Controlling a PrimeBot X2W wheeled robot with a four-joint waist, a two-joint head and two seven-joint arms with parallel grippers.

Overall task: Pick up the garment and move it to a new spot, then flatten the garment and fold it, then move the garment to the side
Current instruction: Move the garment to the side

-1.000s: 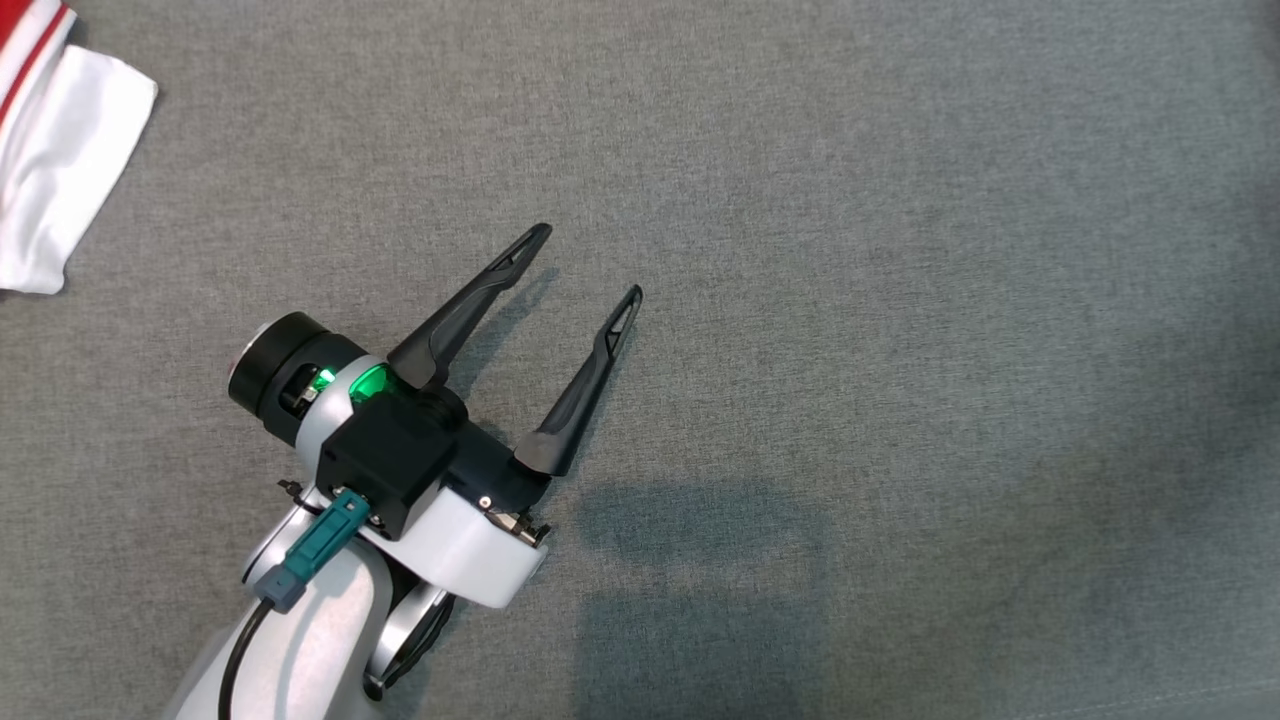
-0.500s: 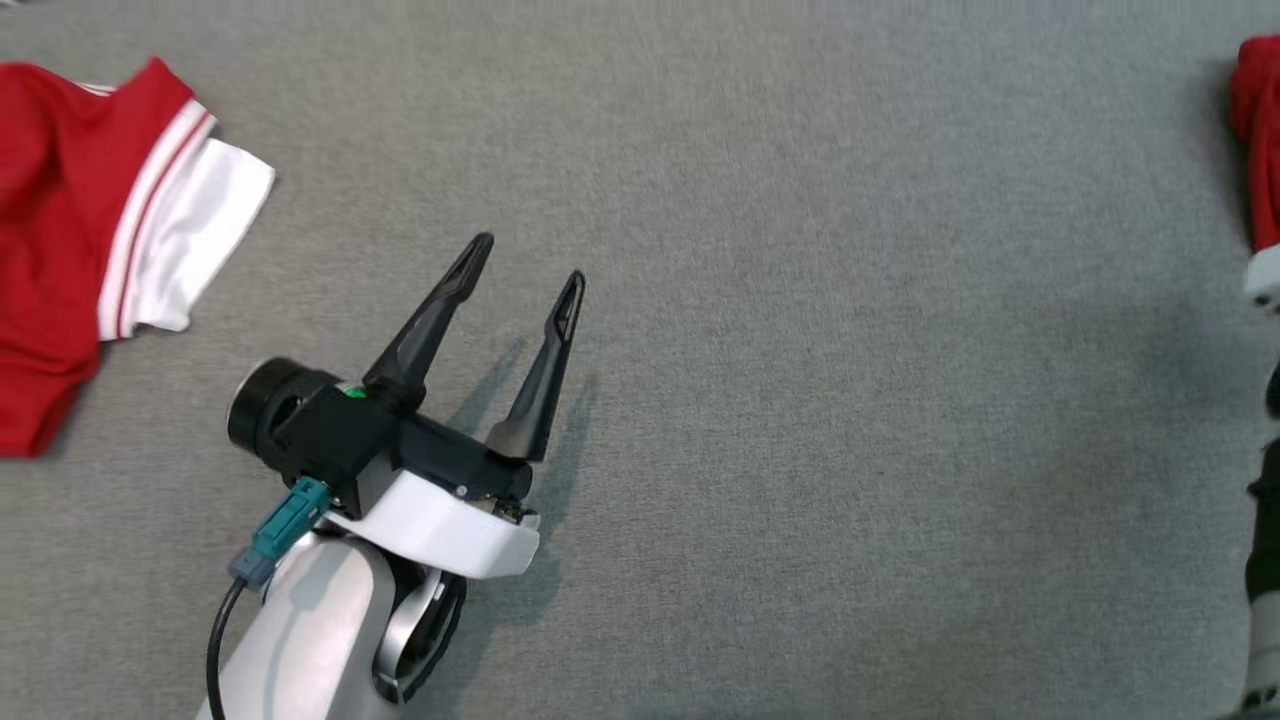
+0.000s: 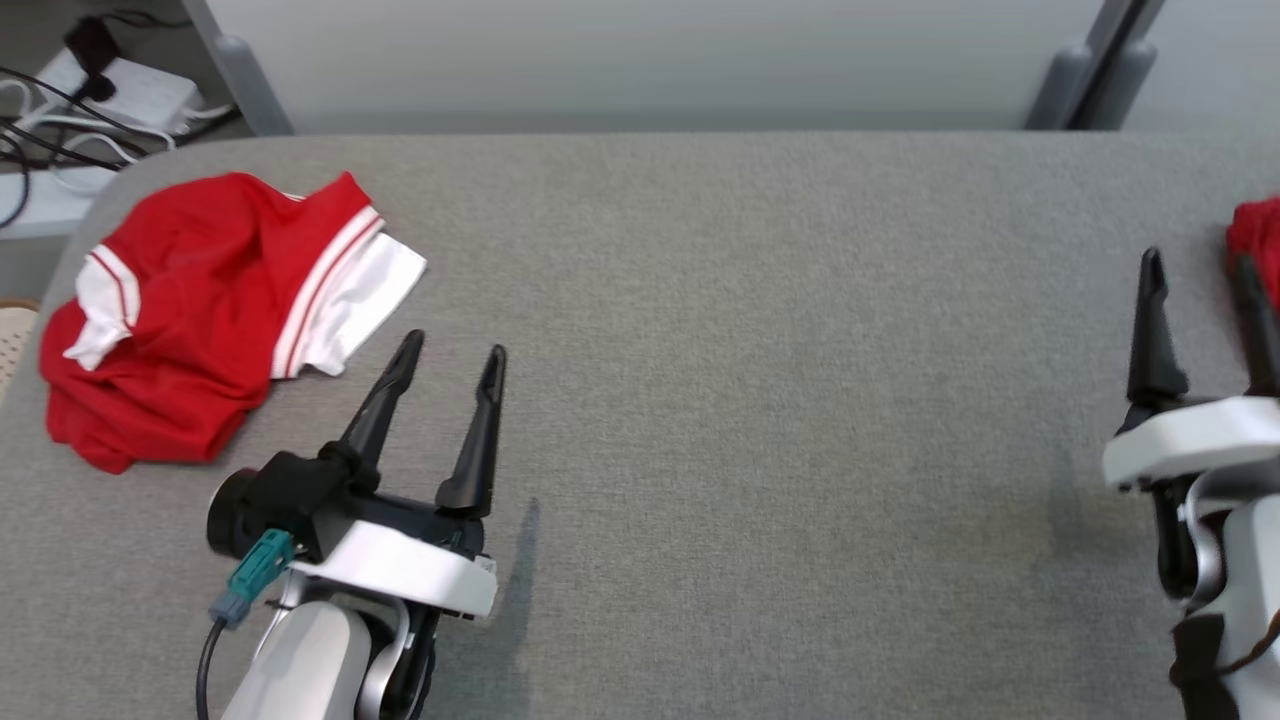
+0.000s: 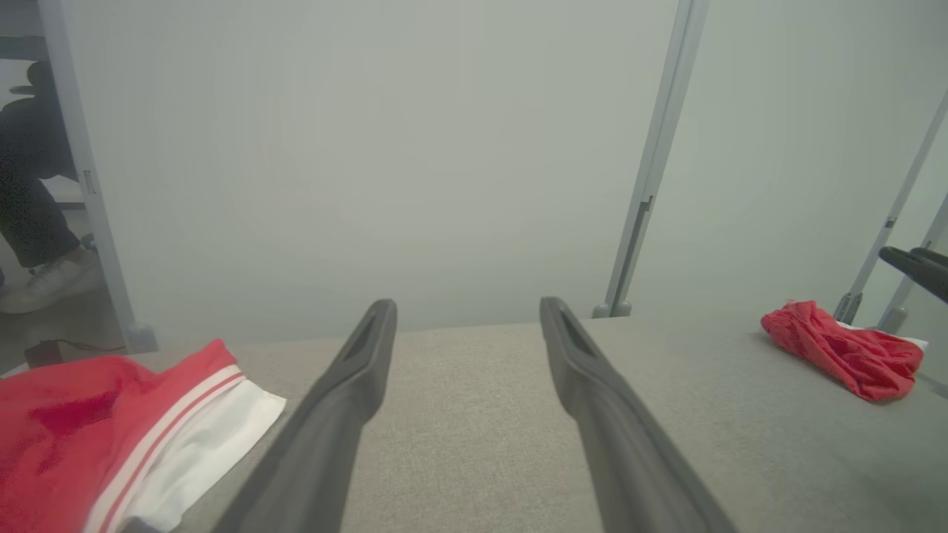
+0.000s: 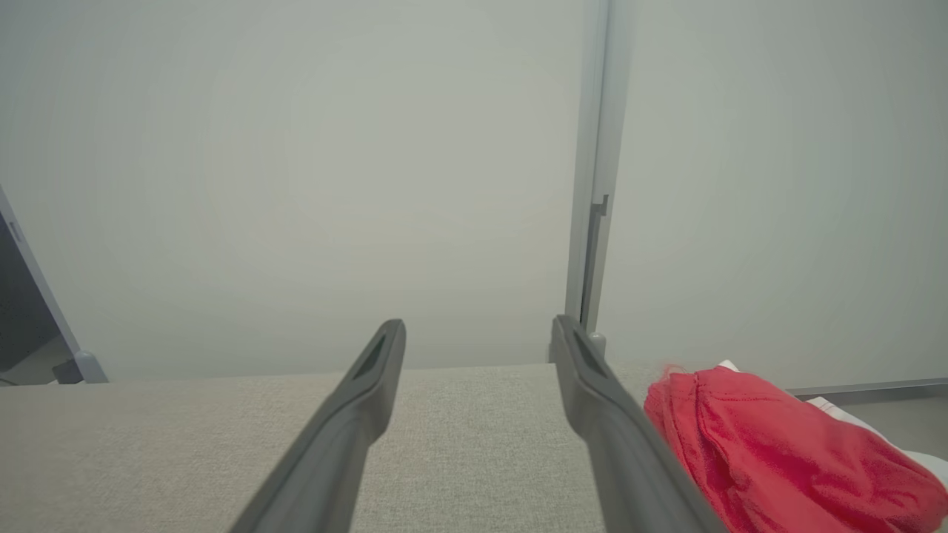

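A crumpled red garment (image 3: 190,310) with white striped trim lies at the far left of the grey table (image 3: 750,350); it is also at the lower left of the left wrist view (image 4: 81,429). My left gripper (image 3: 455,350) (image 4: 466,307) hovers open and empty just right of it. A second bunched red garment (image 3: 1260,235) (image 4: 844,348) lies at the table's right edge. My right gripper (image 3: 1198,262) (image 5: 478,326) is open and empty, with that red garment (image 5: 770,451) just past its right finger.
The table's far edge runs below a pale partition wall (image 3: 640,60) with grey posts (image 3: 1085,75). Cables and a power strip (image 3: 120,90) lie on the floor at the back left. A person's leg and shoe (image 4: 41,252) show behind the partition.
The head camera has tilted up, bringing the whole left garment, the table's far edge, the wall and my right gripper into view. Both grippers stay open.
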